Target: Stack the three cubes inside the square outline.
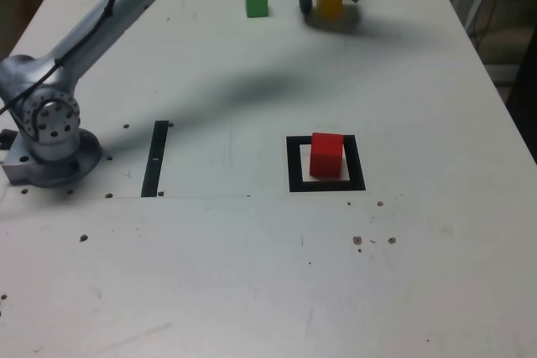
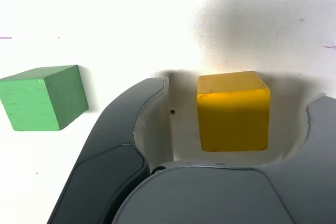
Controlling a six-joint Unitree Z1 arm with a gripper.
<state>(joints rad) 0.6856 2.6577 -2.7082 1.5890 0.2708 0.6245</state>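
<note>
The open fingers (image 2: 236,125), holding nothing, straddle the yellow cube (image 2: 233,116), probably light and stiff, best gripped mid-side.

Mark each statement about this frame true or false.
1. The red cube sits inside the square outline. True.
2. The green cube is stacked on the red one. False: it stands alone on the table.
3. The yellow cube is between the open fingers. True.
4. The fingers are clamped on the green cube. False: it lies outside them.
5. A black strip lies inside the outline. False: it lies apart from it.
</note>
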